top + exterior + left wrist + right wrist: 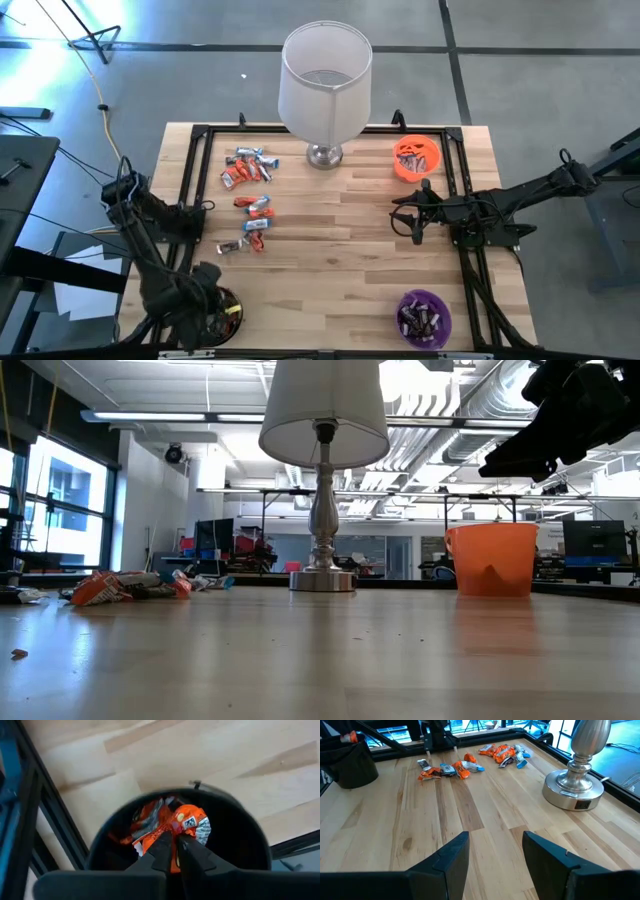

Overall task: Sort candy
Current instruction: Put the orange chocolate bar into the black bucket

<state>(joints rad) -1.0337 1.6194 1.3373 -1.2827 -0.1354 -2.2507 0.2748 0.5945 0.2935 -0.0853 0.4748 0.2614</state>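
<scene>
Loose candy lies on the wooden table at the far left in small heaps (248, 168) (257, 208) (245, 243), with orange-red and blue-white wrappers. My left gripper (212, 308) points down over the black bowl (235, 822) at the near left corner, shut on an orange-wrapped candy (189, 820). More orange candy (147, 822) lies in that bowl. My right gripper (495, 845) waits open above the table's right side (415, 215), level with nothing between its fingers. My left gripper pinches the orange candy's near end (176, 831) between its two fingertips, coming from above and pointing down into the black bowl's mouth. The candy hangs below the tips, above the other candy in the bowl. Whether it touches that candy I cannot tell.
A lamp with a white shade (324, 80) stands on its metal foot (572, 790) at the far middle. An orange bowl (416, 157) with candy is at the far right, a purple bowl (424, 318) with candy at the near right. A black frame (200, 135) edges the table.
</scene>
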